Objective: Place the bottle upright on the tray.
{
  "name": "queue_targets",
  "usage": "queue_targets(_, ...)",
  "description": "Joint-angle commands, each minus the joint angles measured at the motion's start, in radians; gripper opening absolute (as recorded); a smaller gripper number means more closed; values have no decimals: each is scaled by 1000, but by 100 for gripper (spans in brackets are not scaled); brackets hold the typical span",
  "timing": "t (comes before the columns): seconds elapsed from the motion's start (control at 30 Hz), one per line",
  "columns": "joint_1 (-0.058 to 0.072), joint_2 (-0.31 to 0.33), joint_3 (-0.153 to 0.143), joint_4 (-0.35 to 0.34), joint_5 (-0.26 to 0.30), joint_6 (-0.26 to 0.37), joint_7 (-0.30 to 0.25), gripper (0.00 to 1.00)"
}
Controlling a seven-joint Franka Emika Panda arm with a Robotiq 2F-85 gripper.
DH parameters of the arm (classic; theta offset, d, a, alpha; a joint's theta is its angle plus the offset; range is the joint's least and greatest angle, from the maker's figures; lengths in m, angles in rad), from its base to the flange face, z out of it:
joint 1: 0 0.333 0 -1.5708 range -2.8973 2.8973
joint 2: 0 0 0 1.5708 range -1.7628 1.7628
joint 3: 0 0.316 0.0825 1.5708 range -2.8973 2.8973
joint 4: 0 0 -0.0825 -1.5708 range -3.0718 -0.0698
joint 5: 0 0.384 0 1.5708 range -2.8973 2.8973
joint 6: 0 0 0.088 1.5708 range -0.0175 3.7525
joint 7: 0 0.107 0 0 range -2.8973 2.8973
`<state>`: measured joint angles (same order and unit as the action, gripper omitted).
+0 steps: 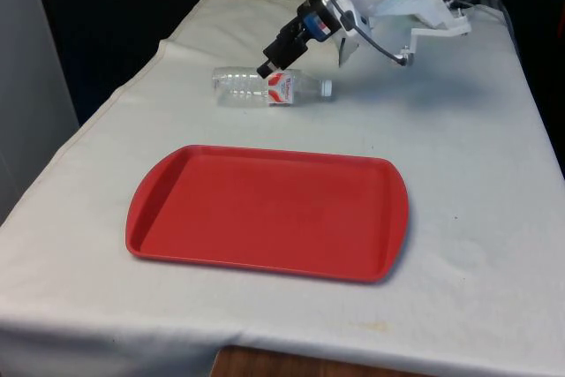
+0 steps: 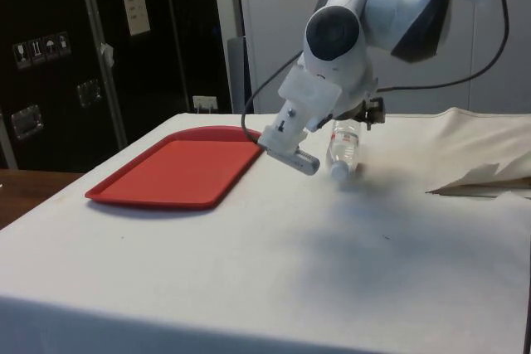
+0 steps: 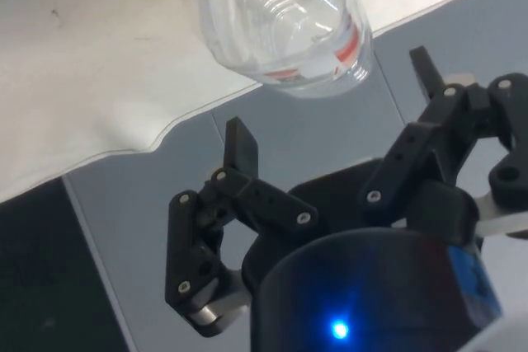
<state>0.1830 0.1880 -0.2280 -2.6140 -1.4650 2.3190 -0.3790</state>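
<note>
Beside tray (image 1: 265,209), bottle (image 1: 269,86) on its side

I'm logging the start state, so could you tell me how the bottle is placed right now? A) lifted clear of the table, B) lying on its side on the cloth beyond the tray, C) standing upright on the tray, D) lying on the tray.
B: the bottle lies on its side on the white cloth, beyond the red tray, which holds nothing.

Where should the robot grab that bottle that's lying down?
Probably around the middle of the clear bottle, near its red label, coming down from above. It lies on its side on the white cloth, cap toward the front view's right, so its round body offers two sides to pinch. The open gripper hangs just above that spot.
</note>
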Motion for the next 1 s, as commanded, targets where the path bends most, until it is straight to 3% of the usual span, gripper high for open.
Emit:
queue_targets(0.0, -5, -3, -7, 1, -27, 27, 19, 100)
queue_targets(0.1, -4, 1, -21, 1, -44, 54, 39, 100)
queue_targets(0.13, 0, 1, -20, 0, -20, 35, 22, 100)
queue_targets(0.17, -4, 2, -25, 1, -47, 61, 43, 100)
queue_targets(0.3, -4, 10, -36, -2, -61, 90, 57, 100)
queue_targets(0.4, -5, 14, -39, -2, -62, 106, 57, 100)
queue_targets(0.43, 0, 15, -38, -4, -37, 86, 43, 100)
queue_targets(0.47, -5, 16, -41, -1, -62, 112, 57, 100)
queue_targets(0.73, -1, 30, -49, 5, -42, 121, 31, 100)
queue_targets(0.97, -6, 65, -53, 33, -46, 148, 6, 100)
